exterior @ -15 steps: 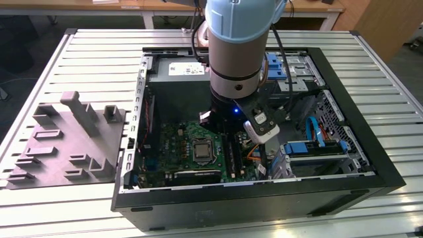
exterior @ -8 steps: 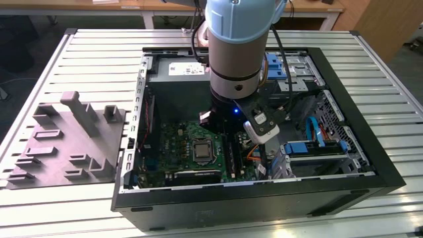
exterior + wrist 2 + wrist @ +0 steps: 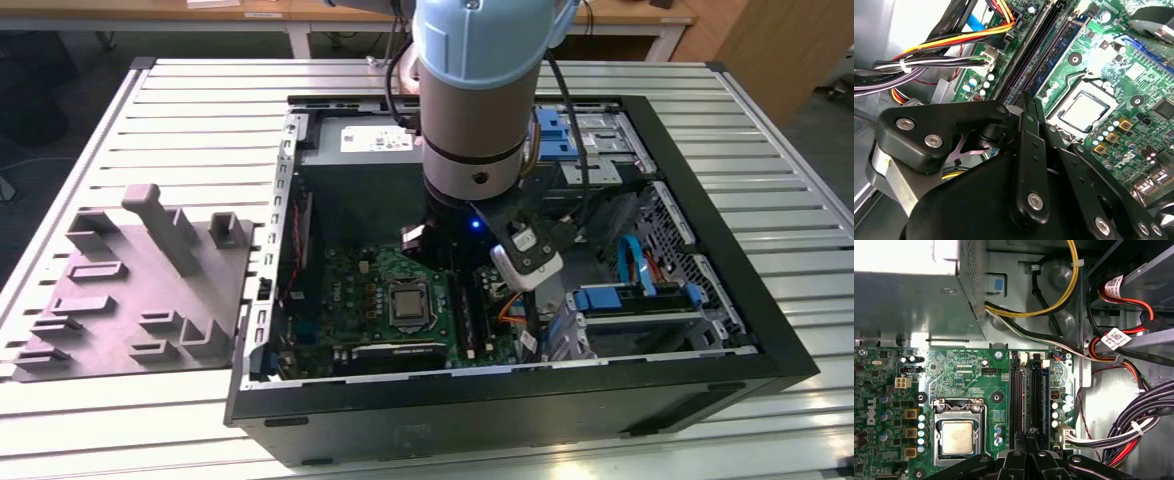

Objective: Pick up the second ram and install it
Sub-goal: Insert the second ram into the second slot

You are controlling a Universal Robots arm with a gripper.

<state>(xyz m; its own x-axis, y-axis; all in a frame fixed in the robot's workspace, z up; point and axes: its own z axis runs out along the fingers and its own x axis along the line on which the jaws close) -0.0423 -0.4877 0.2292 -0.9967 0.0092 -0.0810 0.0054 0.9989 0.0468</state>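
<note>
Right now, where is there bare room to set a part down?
Bare table slats on the exterior view's right of the computer case, and beyond the grey fixture. Crowded inside the case: cables beside the RAM slots.

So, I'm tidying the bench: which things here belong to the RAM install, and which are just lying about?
Part of the job: gripper, memory slots, motherboard.
Not part of it: grey moulded tray, cable bundles, processor.

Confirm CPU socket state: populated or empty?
Populated. In the first wrist view the CPU lies seated in the CPU socket, with no cooler over it.
</note>
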